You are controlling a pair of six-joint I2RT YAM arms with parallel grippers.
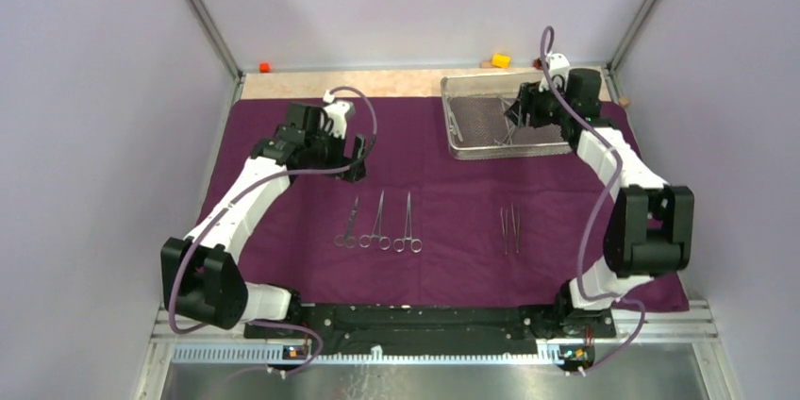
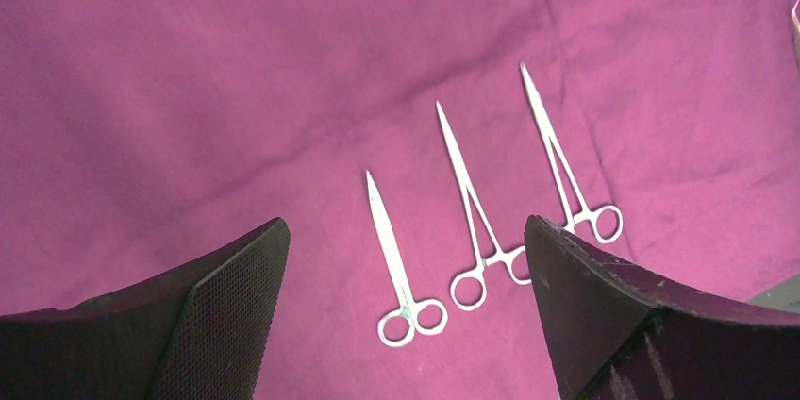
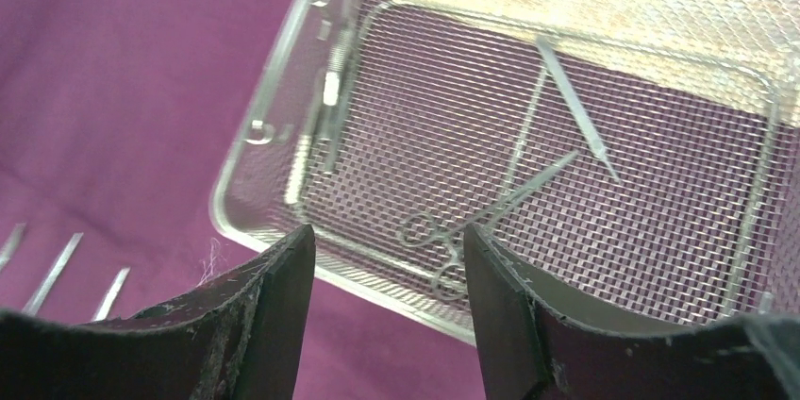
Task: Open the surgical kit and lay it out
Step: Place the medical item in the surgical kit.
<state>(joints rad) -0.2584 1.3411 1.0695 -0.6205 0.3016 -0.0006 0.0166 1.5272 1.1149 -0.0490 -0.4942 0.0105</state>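
My right gripper (image 3: 387, 230) hangs over the middle of the wire-mesh tray (image 3: 255, 136), jaws partway apart and empty. The ring-handled clamps (image 3: 500, 197) are inside the tray, just ahead of and below my fingertips. Their long axis is diagonal, rings toward the tray's near rim, tips toward its far side. The tweezers (image 3: 577, 112) lie deeper in the tray. My left gripper (image 2: 406, 225) is wide and empty, well apart from the tray, above three laid-out clamps (image 2: 472, 221) on the purple cloth wrap (image 2: 236, 70). The right arm is nearer, so probably its pick.
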